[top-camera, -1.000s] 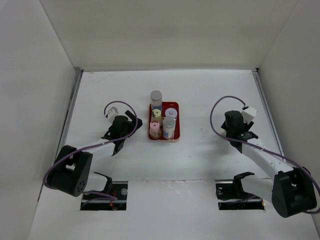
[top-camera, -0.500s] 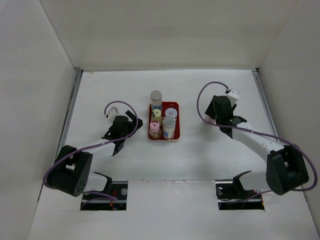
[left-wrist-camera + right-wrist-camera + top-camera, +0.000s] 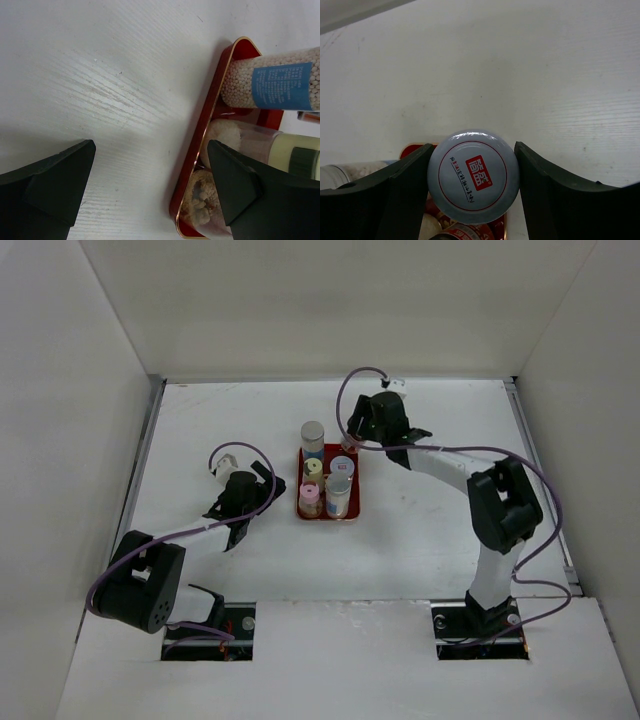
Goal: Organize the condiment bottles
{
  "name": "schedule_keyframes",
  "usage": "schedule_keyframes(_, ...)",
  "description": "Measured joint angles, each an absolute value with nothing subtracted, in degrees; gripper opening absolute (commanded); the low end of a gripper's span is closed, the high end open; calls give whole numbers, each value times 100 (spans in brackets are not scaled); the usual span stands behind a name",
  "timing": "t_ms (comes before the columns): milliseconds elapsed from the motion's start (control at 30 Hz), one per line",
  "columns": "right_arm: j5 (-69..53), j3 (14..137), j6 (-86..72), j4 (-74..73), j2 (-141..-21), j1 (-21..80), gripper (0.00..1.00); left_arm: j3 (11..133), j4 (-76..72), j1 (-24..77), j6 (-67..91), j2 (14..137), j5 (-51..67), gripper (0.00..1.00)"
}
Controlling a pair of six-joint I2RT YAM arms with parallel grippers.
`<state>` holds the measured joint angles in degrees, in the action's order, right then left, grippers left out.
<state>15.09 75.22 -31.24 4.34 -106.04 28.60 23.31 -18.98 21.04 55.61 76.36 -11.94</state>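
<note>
Lavender-capped shaker jar at 1 o'clock in flat red tray: my right gripper holds it, jaws closed on it; left gripper's jaws apart.

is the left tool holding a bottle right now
No, the left tool stands open and empty beside the red tray.

Plastic bottles, glossy (gilt-edged) tray, matt table

On the right wrist view I can read the bluish jar cap at the tray's far end. It carries a red square with two white characters, apparently 厨邦, and a curved line too small for me. The beaded jar, also at the tray's far end, has a blue label whose print I can't make out.
</note>
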Motion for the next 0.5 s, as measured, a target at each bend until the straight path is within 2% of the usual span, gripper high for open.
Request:
schedule_keyframes(367, 1262, 7690, -3085, 298, -11078, 3085, 50, 2331, -1955, 2104, 5564, 7673, -1192, 100)
schedule_keyframes(433, 1291, 7710, -3068, 329, -11157, 3138, 56, 2331, -1957, 2104, 5564, 7675, -1188, 100)
schedule_keyframes(500, 1339, 7741, -3061, 346, -11185, 3192, 67, 2331, -1962, 2104, 5568, 7675, -1181, 100)
